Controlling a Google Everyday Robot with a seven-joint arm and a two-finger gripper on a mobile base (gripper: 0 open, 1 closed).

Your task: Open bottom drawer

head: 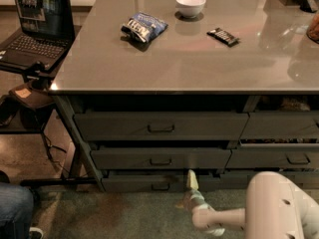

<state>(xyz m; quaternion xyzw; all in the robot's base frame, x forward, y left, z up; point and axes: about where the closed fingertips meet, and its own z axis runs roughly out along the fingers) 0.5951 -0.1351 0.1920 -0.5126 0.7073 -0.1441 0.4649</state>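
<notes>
The bottom drawer (134, 182) is the thin dark grey front at floor level under two taller drawers, with a small centre pull handle (160, 187). It stands out a little from the frame. My gripper (191, 179) is low at the drawer's right part, just right of the handle, its pale tip up against the drawer's top edge. My white arm (224, 217) reaches in from the lower right.
The top drawer (160, 126) and middle drawer (160, 159) sit above. A neighbouring drawer stack (279, 143) is to the right. The counter (199, 59) holds a chip bag (143, 27), a white bowl (190, 4) and a snack bar (223, 36). A laptop (35, 24) stands left.
</notes>
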